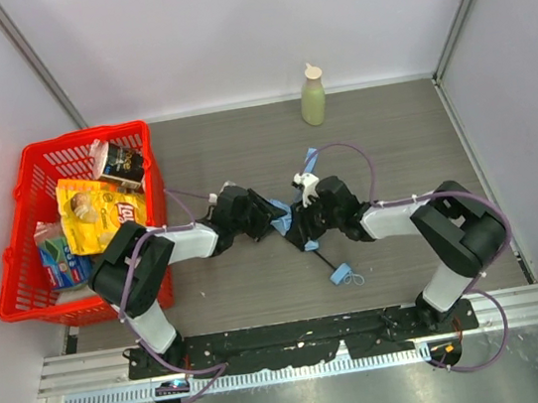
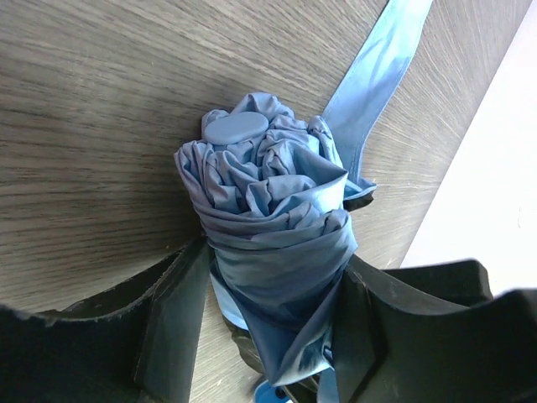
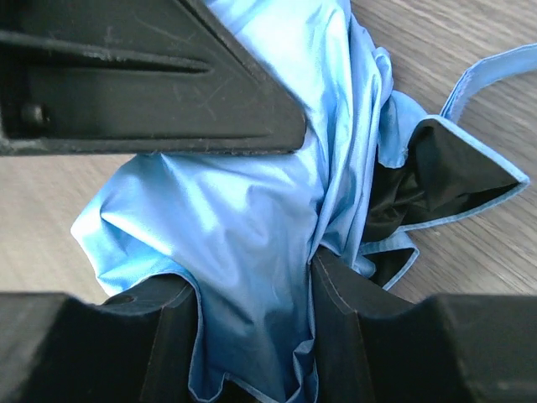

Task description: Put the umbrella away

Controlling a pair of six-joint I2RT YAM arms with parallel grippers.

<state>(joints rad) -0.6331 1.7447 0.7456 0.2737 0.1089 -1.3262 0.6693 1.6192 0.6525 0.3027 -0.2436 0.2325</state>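
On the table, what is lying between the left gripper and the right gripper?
The umbrella, its bunched blue fabric, fills the gap between left gripper and right gripper; the top view shows it.

The top camera is looking down from 6 o'clock toward 12; my wrist cameras are both sitting close over the umbrella.

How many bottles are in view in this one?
1: the pale green bottle stands upright at the far edge of the table. The red basket is packed with packets, so another could be hidden in there.
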